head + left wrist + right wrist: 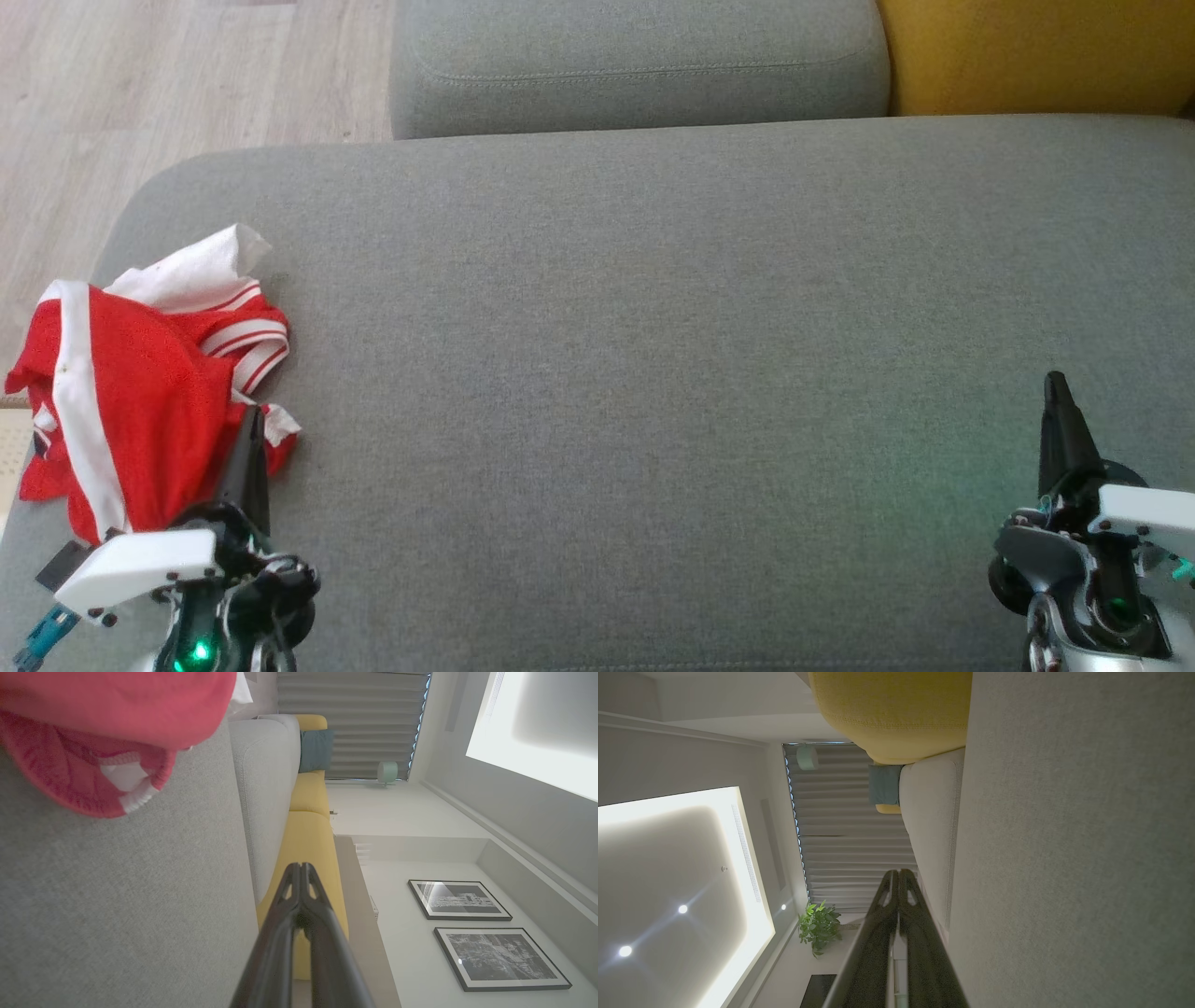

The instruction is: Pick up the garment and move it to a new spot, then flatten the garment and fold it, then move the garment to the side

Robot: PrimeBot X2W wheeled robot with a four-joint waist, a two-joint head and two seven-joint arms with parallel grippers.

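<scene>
In the head view, the crumpled red mesh garment with white stripes (pixel 140 373) is being borne by the wide grey fabric sofa seat (pixel 653 327). It is bunched just beside the left gripper (pixel 252 422), on the outer side of its jaws. Those two dark fingers are being held pressed together along the cloth's edge, with nothing between them. The right gripper (pixel 1055 385) is being held well apart from the garment, its jaws likewise closed and empty above bare seat.

In the left wrist view, the left gripper (pixel 301 868) is being shown with tips touching. The garment (pixel 93 728) is lying ahead of the jaws and off to one side, not within them.

In the right wrist view, the right gripper (pixel 899 873) is being shown closed on nothing, with the sofa seat (pixel 1064 858) running alongside its jaws.

The pick-up is judged to be the step in hand, not yet done. The next move is judged to call for the left jaws being opened, swung toward the heap and closed on a fold. Nothing is being used as a container; the garment is simply being carried by the seat.
</scene>
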